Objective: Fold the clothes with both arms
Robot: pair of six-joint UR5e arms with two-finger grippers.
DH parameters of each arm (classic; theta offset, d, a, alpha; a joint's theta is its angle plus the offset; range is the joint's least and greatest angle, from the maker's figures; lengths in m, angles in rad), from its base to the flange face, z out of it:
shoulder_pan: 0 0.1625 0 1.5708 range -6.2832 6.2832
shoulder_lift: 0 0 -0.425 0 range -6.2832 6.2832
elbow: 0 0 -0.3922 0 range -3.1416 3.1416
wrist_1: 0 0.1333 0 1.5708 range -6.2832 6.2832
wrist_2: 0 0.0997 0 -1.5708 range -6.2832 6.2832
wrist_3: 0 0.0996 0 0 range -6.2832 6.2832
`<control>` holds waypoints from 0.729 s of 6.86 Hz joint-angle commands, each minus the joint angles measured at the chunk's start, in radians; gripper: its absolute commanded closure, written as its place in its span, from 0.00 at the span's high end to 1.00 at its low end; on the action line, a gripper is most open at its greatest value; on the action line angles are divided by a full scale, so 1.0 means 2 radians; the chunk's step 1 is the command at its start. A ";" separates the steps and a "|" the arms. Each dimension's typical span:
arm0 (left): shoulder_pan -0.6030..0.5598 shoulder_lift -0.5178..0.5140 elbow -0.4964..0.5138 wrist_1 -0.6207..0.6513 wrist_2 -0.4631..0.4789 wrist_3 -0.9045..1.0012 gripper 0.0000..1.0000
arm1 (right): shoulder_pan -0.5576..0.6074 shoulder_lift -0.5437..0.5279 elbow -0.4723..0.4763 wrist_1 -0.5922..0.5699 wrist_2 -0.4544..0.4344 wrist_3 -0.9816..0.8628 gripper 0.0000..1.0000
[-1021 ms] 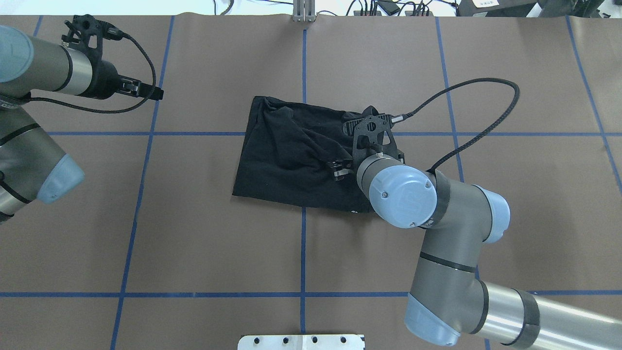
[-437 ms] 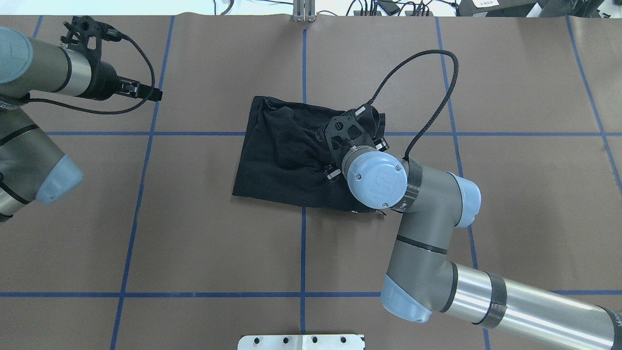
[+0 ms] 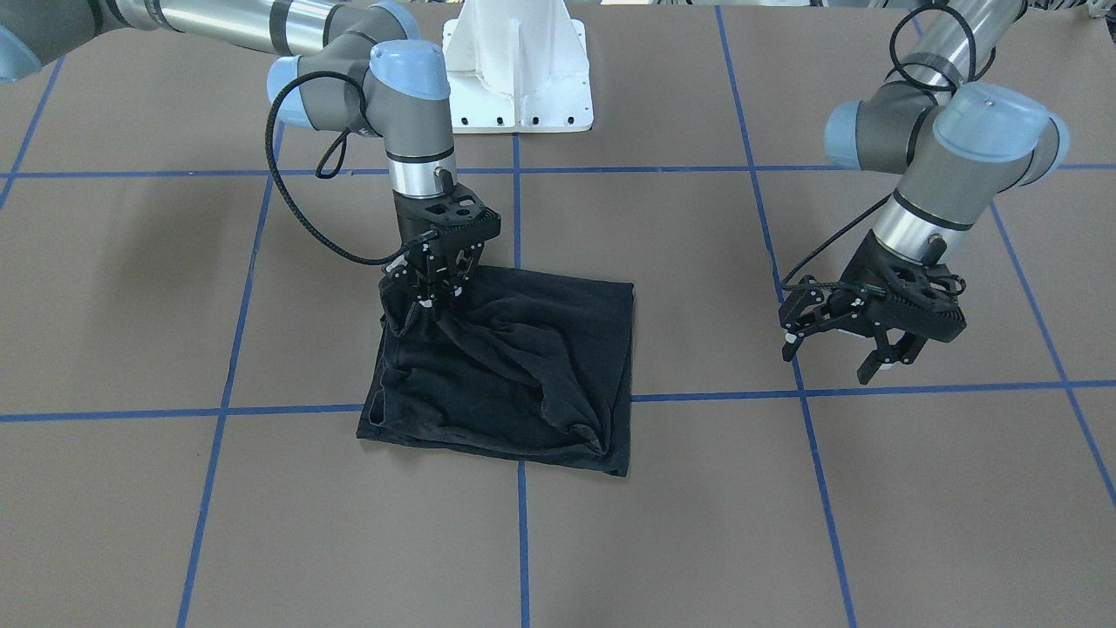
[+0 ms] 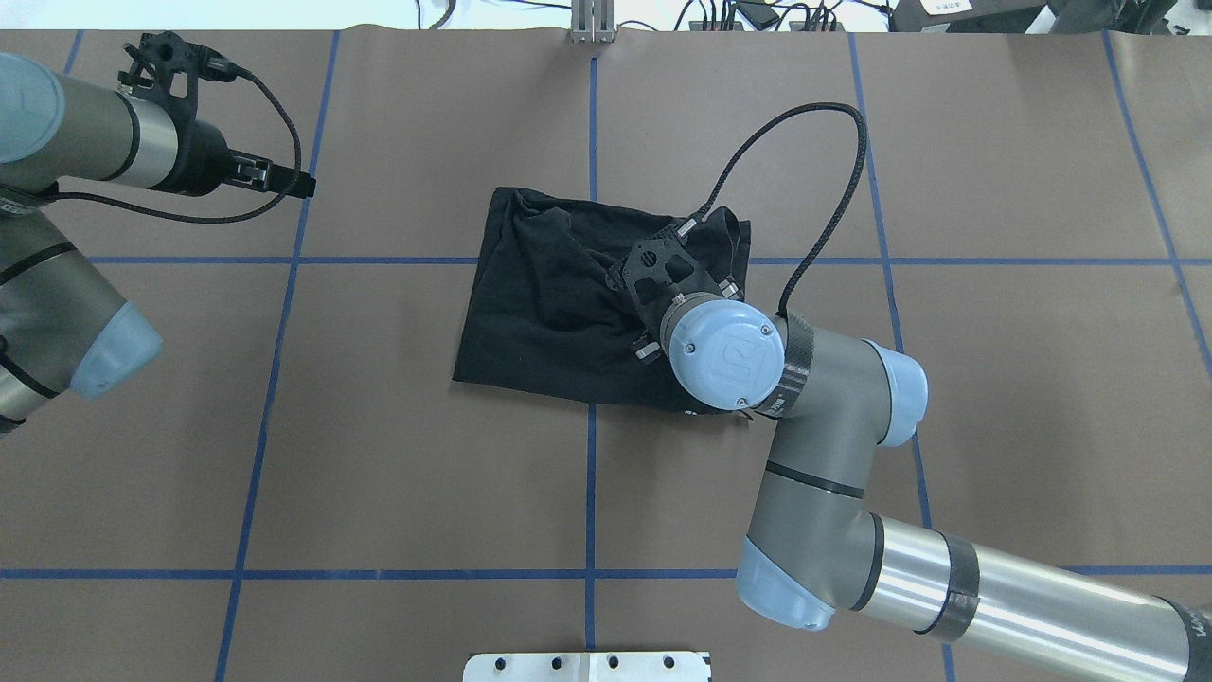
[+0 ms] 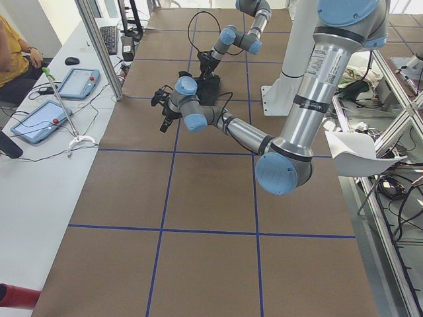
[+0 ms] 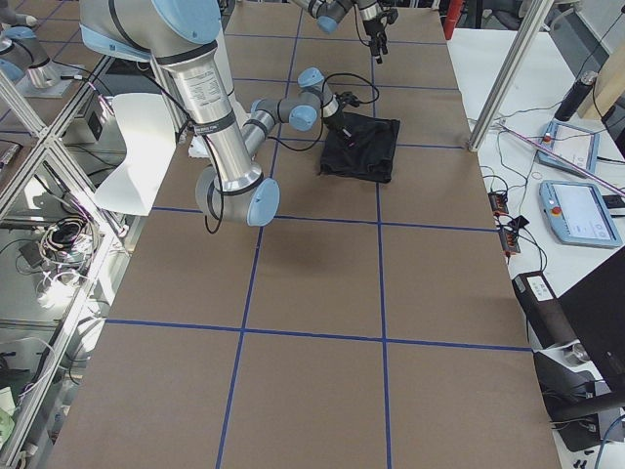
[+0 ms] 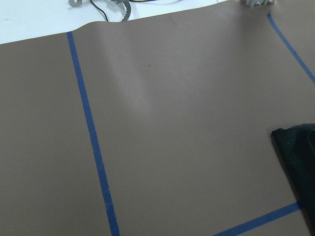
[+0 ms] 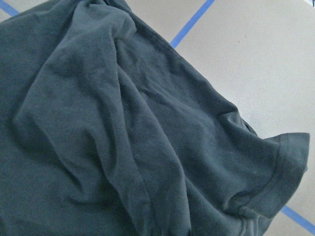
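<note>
The left claw (image 3: 833, 353) hangs wide open and empty, well apart from the black shirt (image 3: 540, 366) crumpled on the tabletop (image 3: 697, 488). The right claw (image 3: 436, 292) is closing on a raised fold at its edge. Carrying that across slowly should keep the lower layers from dragging.

Bright, even light — soft shadows, sharp.

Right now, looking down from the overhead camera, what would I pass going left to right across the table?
The left gripper, open over bare table → black T-shirt, crumpled near the centre → silver tube of the right arm, whose wrist reaches over the shirt's right side.
</note>
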 commanded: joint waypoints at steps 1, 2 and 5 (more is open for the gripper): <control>0.000 -0.001 0.002 0.000 0.001 0.000 1.00 | 0.033 0.001 -0.001 -0.001 0.021 -0.005 0.00; 0.000 -0.001 0.002 0.000 0.000 0.000 1.00 | 0.052 0.005 -0.012 0.000 0.021 -0.006 0.00; 0.000 -0.001 0.000 0.000 0.000 0.000 1.00 | 0.088 0.126 -0.220 0.074 0.025 -0.001 0.00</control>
